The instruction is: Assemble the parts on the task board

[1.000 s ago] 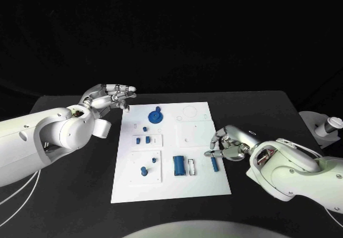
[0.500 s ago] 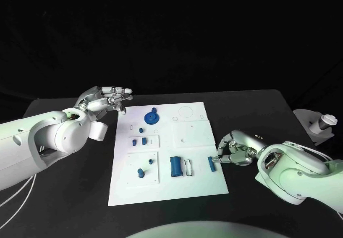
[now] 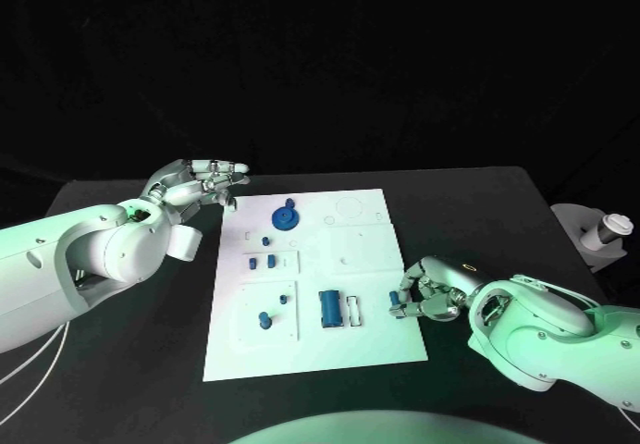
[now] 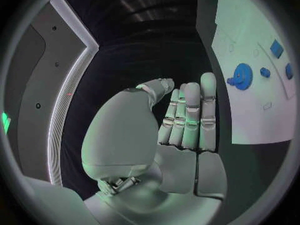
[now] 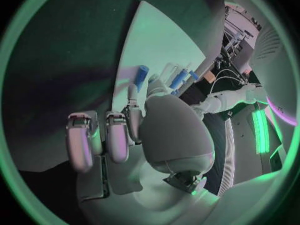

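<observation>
Pick-up step: right hand (image 3: 429,298) pinches the small blue peg (image 3: 398,302) at the task board (image 3: 360,347) right edge, left hand (image 3: 200,183) idle w/ fingers apart, holding nothing, off its far-left corner; next needs lift & seat in a socket.

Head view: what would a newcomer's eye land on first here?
The white task board in the middle of the black table, dotted with small blue parts, the largest a round blue gear near its far end. Next, the right hand at the board's right edge pinching a small blue peg, and the left hand raised by the far left corner, holding nothing.
</observation>
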Robot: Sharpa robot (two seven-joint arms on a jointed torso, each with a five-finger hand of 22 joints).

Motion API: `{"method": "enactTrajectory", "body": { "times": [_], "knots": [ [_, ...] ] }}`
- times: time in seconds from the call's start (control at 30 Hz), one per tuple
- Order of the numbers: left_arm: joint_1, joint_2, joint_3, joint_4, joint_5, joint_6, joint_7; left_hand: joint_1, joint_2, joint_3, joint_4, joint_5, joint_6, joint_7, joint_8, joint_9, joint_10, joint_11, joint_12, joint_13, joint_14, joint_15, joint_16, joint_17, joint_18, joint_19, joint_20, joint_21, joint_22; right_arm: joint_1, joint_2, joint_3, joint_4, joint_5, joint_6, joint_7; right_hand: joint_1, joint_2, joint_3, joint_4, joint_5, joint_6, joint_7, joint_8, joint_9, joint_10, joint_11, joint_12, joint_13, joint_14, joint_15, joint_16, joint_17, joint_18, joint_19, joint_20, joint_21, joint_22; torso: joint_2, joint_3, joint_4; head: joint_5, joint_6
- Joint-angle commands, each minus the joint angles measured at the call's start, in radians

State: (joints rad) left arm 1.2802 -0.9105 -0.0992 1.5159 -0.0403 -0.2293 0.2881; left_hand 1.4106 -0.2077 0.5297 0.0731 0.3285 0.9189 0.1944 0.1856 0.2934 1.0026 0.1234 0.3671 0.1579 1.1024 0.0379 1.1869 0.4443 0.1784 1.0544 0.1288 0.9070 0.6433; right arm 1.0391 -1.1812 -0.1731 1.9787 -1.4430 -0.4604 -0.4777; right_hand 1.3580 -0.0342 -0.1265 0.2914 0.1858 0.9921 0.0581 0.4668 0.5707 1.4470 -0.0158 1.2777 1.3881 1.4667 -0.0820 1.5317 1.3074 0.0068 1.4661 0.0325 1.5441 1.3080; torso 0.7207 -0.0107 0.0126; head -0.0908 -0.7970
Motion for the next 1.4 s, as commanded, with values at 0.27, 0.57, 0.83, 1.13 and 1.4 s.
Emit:
{"method": "enactTrajectory", "body": {
  "times": [0.27, 0.57, 0.83, 1.13, 1.4],
  "knots": [
    [0.001, -0.001, 0.001, 0.004, 0.002, 0.016, 0.003, 0.001, 0.011, 0.004, -0.001, 0.005, -0.005, -0.001, 0.001, -0.001, -0.009, -0.001, 0.004, 0.002, -0.001, 0.003, 0.004, -0.001, 0.007, 0.01, 0.001, 0.002, 0.002, -0.014, 0.035, 0.0, -0.022, -0.083, 0.039, -0.032, 0.007, 0.013, 0.007, -0.004, 0.007, -0.005, 0.002, -0.015, -0.006, 0.003, 0.001, -0.009, -0.026, 0.083, 0.006, 0.001, 0.153, -0.001, 0.095, 0.0, 0.0, 0.255, 0.0, 0.0003, -0.0004, 0.006, 0.001],
    [0.001, -0.002, 0.001, 0.006, 0.002, 0.017, 0.002, 0.0, 0.012, 0.005, 0.0, 0.005, -0.005, 0.0, 0.002, -0.001, -0.011, 0.0, 0.005, 0.002, -0.001, 0.003, 0.005, -0.001, 0.006, 0.01, 0.001, 0.003, 0.002, -0.019, 0.061, 0.0, -0.039, -0.157, 0.05, -0.05, 0.099, 0.037, 0.097, -0.008, -0.085, 0.017, -0.007, -0.04, -0.017, 0.002, -0.007, -0.013, -0.025, 0.083, -0.002, 0.001, 0.155, -0.002, 0.097, -0.005, 0.004, 0.256, -0.002, -0.0004, -0.0003, 0.006, -0.001],
    [0.001, -0.003, 0.001, 0.007, 0.002, 0.019, 0.0, 0.0, 0.012, 0.005, 0.0, 0.005, -0.005, 0.0, 0.002, -0.001, -0.011, 0.0, 0.005, 0.002, -0.001, 0.003, 0.005, -0.001, 0.006, 0.01, 0.001, 0.003, 0.002, -0.02, 0.075, 0.0, -0.043, -0.195, 0.059, -0.058, 0.207, 0.003, 0.245, -0.039, -0.02, 0.026, -0.012, -0.058, -0.025, -0.003, -0.012, -0.019, -0.024, 0.083, -0.006, 0.001, 0.157, -0.002, 0.098, -0.012, 0.007, 0.257, -0.001, -0.0004, -0.0004, 0.007, -0.002],
    [0.001, -0.006, 0.001, 0.009, 0.002, 0.02, -0.001, -0.001, 0.012, 0.005, 0.001, 0.005, -0.005, 0.0, 0.002, -0.001, -0.012, 0.0, 0.005, 0.002, -0.001, 0.003, 0.005, -0.001, 0.006, 0.01, 0.001, 0.003, 0.002, -0.02, 0.077, 0.0, -0.023, -0.212, 0.026, -0.066, 0.042, -0.17, 0.667, -0.099, 0.067, 0.012, -0.009, -0.019, 0.046, 0.01, -0.009, -0.02, -0.018, 0.085, -0.004, 0.002, 0.163, -0.004, 0.1, -0.007, 0.012, 0.259, -0.002, 0.0001, -0.0012, 0.012, -0.002],
    [0.001, -0.006, 0.001, 0.01, 0.002, 0.019, -0.002, -0.002, 0.013, 0.005, 0.002, 0.005, -0.006, 0.001, 0.003, -0.001, -0.013, 0.0, 0.006, 0.002, -0.002, 0.004, 0.005, -0.002, 0.006, 0.01, 0.001, 0.003, 0.002, -0.01, 0.076, 0.001, 0.014, -0.189, -0.031, -0.073, -0.033, -0.176, 0.741, -0.142, 0.115, 0.007, -0.008, 0.0, 0.073, 0.02, -0.009, -0.007, -0.007, 0.086, -0.004, 0.005, 0.171, -0.006, 0.103, -0.009, 0.023, 0.262, -0.002, -0.0004, -0.0011, 0.015, 0.0]
  ]
}}
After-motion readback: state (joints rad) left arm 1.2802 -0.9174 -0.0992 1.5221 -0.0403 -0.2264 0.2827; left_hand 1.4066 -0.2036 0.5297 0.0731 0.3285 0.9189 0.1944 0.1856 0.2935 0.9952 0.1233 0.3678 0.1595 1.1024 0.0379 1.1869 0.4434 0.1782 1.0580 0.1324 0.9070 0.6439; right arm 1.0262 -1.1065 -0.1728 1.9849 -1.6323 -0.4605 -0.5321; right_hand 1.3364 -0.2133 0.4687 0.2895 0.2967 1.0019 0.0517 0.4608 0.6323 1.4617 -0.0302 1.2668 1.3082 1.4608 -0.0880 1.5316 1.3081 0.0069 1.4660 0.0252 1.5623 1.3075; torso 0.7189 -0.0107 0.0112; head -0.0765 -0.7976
